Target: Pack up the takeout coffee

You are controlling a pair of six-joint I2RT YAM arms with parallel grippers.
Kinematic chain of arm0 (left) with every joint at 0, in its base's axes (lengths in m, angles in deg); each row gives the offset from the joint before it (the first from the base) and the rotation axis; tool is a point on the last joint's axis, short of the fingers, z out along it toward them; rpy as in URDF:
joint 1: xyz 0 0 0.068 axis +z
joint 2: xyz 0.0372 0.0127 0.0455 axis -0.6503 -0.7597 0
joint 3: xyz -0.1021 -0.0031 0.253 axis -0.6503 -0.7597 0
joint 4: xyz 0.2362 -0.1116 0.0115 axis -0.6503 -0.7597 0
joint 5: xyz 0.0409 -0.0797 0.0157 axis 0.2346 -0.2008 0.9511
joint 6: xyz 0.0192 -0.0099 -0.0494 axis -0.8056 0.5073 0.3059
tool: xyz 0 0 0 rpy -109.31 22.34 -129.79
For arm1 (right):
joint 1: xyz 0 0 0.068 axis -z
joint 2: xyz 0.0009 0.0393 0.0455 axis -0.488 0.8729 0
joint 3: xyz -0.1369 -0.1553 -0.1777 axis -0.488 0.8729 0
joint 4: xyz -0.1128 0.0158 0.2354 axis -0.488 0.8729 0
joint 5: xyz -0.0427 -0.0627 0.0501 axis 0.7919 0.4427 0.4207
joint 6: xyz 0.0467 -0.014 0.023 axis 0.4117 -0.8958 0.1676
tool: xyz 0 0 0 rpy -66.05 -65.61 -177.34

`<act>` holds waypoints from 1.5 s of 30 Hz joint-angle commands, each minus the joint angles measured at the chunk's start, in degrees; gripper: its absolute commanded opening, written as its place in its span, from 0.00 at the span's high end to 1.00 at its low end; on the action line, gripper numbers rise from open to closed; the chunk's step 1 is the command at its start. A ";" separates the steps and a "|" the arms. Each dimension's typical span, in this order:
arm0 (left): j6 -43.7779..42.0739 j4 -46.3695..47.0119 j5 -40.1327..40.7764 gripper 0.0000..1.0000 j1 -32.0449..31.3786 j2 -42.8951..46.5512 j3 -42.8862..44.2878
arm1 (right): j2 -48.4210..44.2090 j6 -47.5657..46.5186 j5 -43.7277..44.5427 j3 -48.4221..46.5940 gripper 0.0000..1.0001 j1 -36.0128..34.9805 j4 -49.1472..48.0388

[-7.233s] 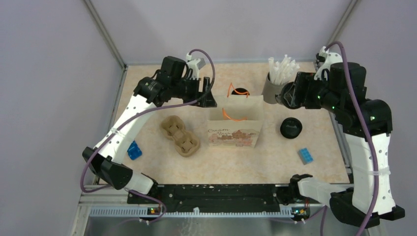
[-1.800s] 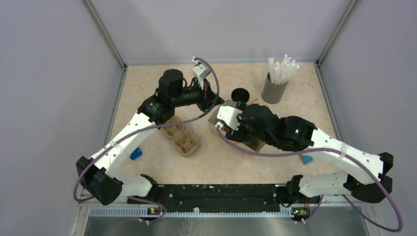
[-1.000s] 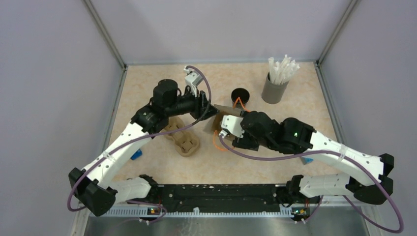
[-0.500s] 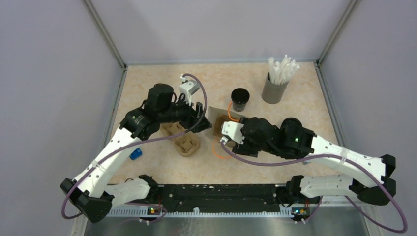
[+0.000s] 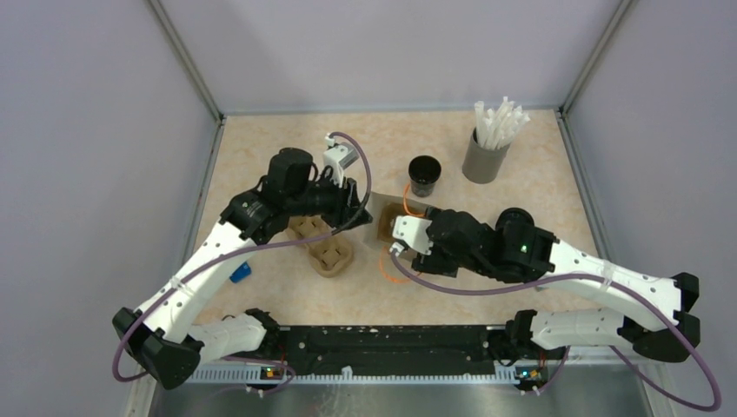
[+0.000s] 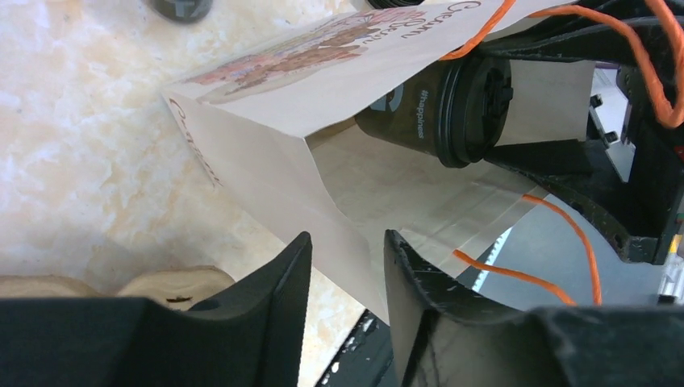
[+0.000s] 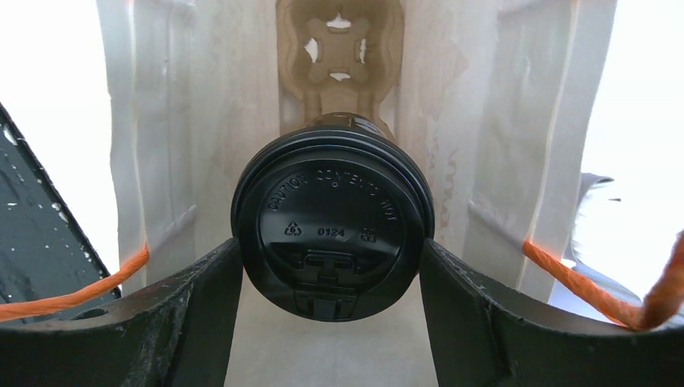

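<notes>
So the paper bag [image 5: 385, 224] is standing upright around the middle of the table [image 5: 261, 156], mouth open upward. One coffee cup [image 7: 332, 210] is gripped by the right gripper [image 7: 331, 254], with a finger pressed against each side of the lid, and it's held tilted, lid up, just inside the bag's mouth. It doesn't look let go of or set down yet.

The left gripper [image 6: 347, 242] is parked astride the left side of the bag's rim. A visible gap is left between the fingers with only thin paper in it, so it's read as open rather than pinching.

Progress-wise, maybe a third is done at best. A second cup [image 5: 423, 174] is left standing out toward the far edge, just beyond the bag. The cardboard carrier [image 5: 323, 246] is lying outside, beside the bag on its left-edge side. The straw holder [image 5: 483, 156] near the far right corner looks untouched.
</notes>
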 commanded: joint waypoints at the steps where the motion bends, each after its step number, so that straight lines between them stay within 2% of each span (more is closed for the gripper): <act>1: -1.48 7.19 -3.37 0.65 -0.07 0.07 -1.60 | -2.72 1.21 4.74 -0.12 0.44 -0.82 1.03; 4: -1.01 11.61 -5.73 0.85 -0.47 0.29 -3.88 | -4.19 1.62 5.58 -0.81 0.43 -0.79 0.24; 8: 0.36 20.43 -6.95 0.96 -1.02 1.48 -8.09 | -1.54 2.28 4.37 -4.39 0.43 -0.76 1.60; 12: 1.60 27.92 -6.87 1.00 -1.25 2.45 -10.43 | 0.74 0.18 3.74 -6.15 0.43 -0.76 -0.53; 18: 4.44 32.38 -7.81 1.00 -1.74 2.02 -11.40 | 5.21 -1.99 3.24 -9.26 0.43 -0.75 -2.03; 24: 3.72 36.05 -8.17 1.00 -1.75 3.53 -13.96 | 4.86 -3.14 3.52 -7.63 0.43 -0.83 -3.22; 25: 3.54 36.06 -8.15 0.99 -1.75 3.98 -14.86 | 4.67 -3.03 2.96 -6.79 0.44 -0.78 -3.05; 27: 3.70 35.41 -7.61 0.87 -1.78 4.72 -15.16 | 4.39 -1.87 1.33 -5.10 0.44 -0.76 -2.49; 30: 4.73 28.64 -7.31 0.64 -1.78 4.90 -13.25 | 4.10 0.32 -0.12 -3.58 0.45 -1.40 -1.72; 32: 5.37 21.41 -6.61 0.54 -1.81 5.56 -11.63 | 4.04 1.18 1.23 -3.38 0.46 -2.37 -1.20; 35: 5.89 13.70 -4.93 0.47 -1.79 7.56 -10.42 | 3.28 1.81 2.14 -2.93 0.46 -3.30 -0.86; 38: 6.90 9.96 -4.33 0.37 -1.81 9.37 -10.78 | 2.84 2.40 2.95 -1.15 0.46 -4.87 -0.03; 45: 7.95 10.84 -7.51 0.29 -1.84 9.02 -13.38 | 2.41 4.00 5.60 2.22 0.46 -7.49 -0.75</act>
